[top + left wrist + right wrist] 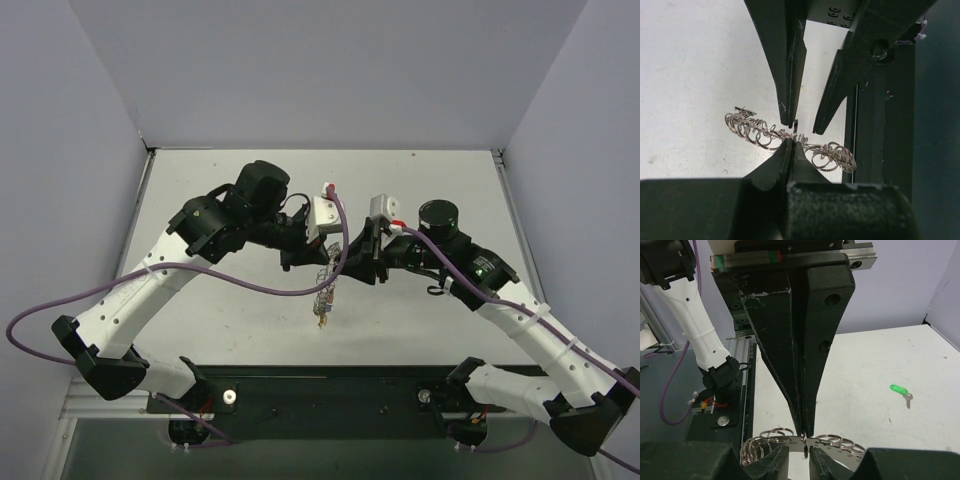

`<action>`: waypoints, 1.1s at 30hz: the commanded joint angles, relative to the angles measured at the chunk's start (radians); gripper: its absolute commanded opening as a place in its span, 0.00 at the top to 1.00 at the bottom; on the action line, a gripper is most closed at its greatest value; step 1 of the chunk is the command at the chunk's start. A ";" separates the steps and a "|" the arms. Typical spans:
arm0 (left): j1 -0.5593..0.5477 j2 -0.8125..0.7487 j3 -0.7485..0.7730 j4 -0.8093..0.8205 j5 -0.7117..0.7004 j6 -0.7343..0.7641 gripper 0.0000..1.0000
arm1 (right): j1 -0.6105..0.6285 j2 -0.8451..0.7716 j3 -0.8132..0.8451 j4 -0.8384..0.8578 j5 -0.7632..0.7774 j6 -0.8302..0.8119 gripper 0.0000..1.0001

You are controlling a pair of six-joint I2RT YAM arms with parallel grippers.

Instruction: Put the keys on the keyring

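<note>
Pinching the keyring [757, 134] at mid-length, the left claw [792, 143] is met tip to tip by the right claw [803, 127].
The ring is clamped in the pressed-together left claw, its long axis stretched crosswise to both sets of fingers. The right claw is seen narrowly spread, its tips set astride the same spot from the opposite side. A green key [897, 389] is left loose on the counter [690, 75], well apart from both.
</note>
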 commanded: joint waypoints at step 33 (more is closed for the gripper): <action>0.152 -0.211 -0.204 0.455 0.204 -0.244 0.43 | -0.026 -0.193 -0.351 0.932 0.125 0.390 1.00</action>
